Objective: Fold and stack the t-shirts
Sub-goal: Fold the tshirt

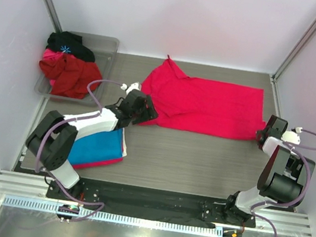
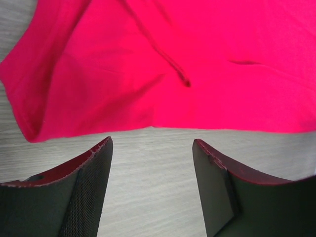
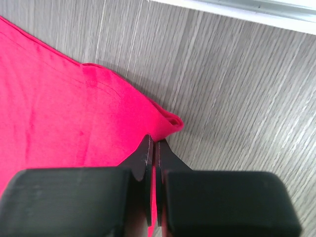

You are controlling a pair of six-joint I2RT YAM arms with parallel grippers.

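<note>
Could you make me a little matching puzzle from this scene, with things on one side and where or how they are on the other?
1 crimson-pink t-shirt
2 blue t-shirt
3 dark red shirt
4 right fingers

A in the clear bin
B shut on cloth
C folded, near left
D spread out in the middle

Pairs: 1-D, 2-C, 3-A, 4-B.

My left claw (image 2: 152,144) stands with its jaws apart, and only bare grey worktop (image 2: 153,197) shows between them. Both fingers (image 2: 91,190) sit just short of the crimson-pink t-shirt (image 2: 163,59), clear of its near edge. The t-shirt lies spread beyond my fingertips and fills the far half of the view. A raised fold runs slantwise across its cloth, and its left corner has a rolled edge.
</note>
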